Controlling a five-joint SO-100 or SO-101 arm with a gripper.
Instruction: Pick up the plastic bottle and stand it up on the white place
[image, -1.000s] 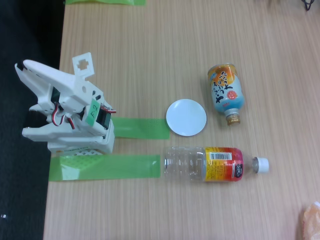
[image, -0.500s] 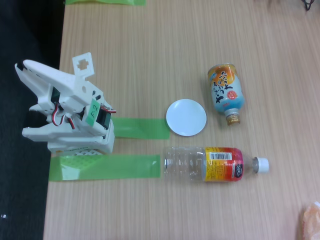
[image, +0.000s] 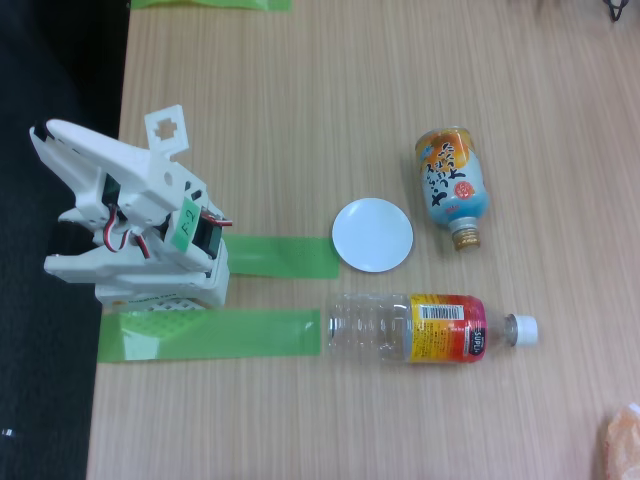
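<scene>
The plastic bottle (image: 430, 328) lies on its side on the wooden table, low in the fixed view, with its white cap (image: 521, 329) pointing right and its barcode label facing up. Just above its clear end sits the white place (image: 372, 235), a small round disc with nothing on it. My white arm (image: 140, 220) is folded up at the table's left edge, well left of both and touching neither. I cannot make out how the gripper's jaws stand in that fold.
A squat bottle (image: 453, 185) with an orange and light-blue label lies right of the disc, neck pointing down. Two green tape strips (image: 280, 257) (image: 210, 333) run from the arm's base toward the disc and the bottle. An orange object (image: 622, 440) pokes in at bottom right.
</scene>
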